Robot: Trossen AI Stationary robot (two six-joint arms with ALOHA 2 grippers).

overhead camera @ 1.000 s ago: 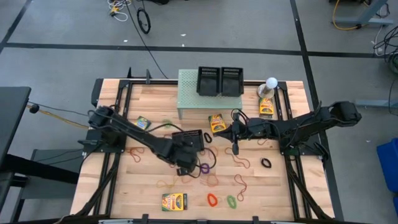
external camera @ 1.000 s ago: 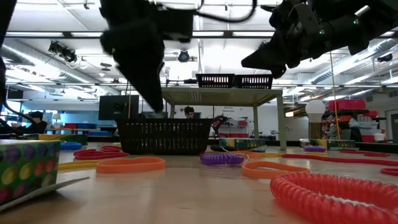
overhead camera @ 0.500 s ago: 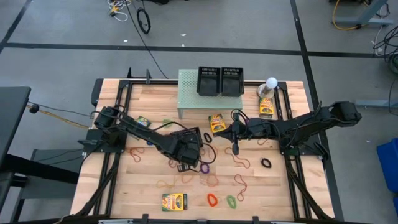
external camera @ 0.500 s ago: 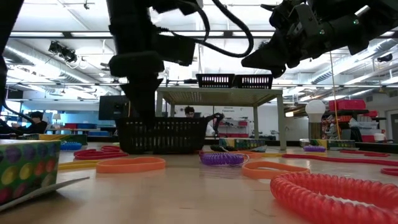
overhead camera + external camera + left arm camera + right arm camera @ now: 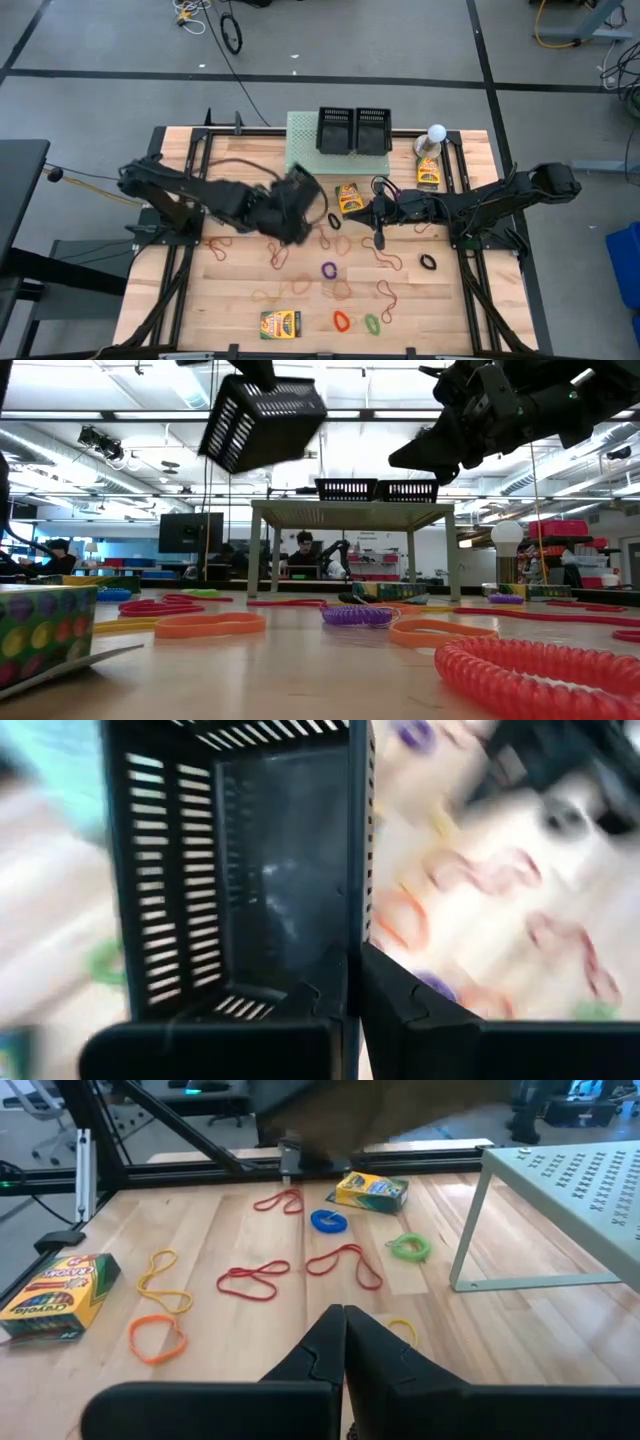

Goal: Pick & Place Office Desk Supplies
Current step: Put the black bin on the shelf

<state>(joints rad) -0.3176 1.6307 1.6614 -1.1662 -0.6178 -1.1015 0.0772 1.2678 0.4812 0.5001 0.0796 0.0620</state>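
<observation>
My left gripper (image 5: 357,982) is shut on a black slatted basket (image 5: 240,890), held high above the table's middle left (image 5: 296,196) and tilted in the low view (image 5: 262,420). My right gripper (image 5: 380,238) is shut and empty (image 5: 343,1330), held nearly level over the table's middle. Rubber bands lie flat on the wood: purple (image 5: 328,270), red (image 5: 341,321), green (image 5: 373,323), black (image 5: 428,262). Crayon boxes lie at the near edge (image 5: 280,323) and before the stand (image 5: 349,197). My left gripper grips one side wall of the basket at its rim (image 5: 356,925), one finger inside the basket and one outside. The basket is lifted clear of the table and hangs tilted, its bottom (image 5: 285,400) turned partly sideways.
A pale green perforated stand (image 5: 300,150) at the far middle carries two more black baskets (image 5: 336,130) (image 5: 372,130). A white ball-topped object (image 5: 436,132) and another crayon box (image 5: 428,172) stand at the far right. Black frame rails (image 5: 190,250) run along both sides.
My left gripper has come down on the basket, shut on its wall and gone up and toward the table's far left. The basket, which stood on the table, is now lifted clear and tipped. The bands under it are uncovered.
</observation>
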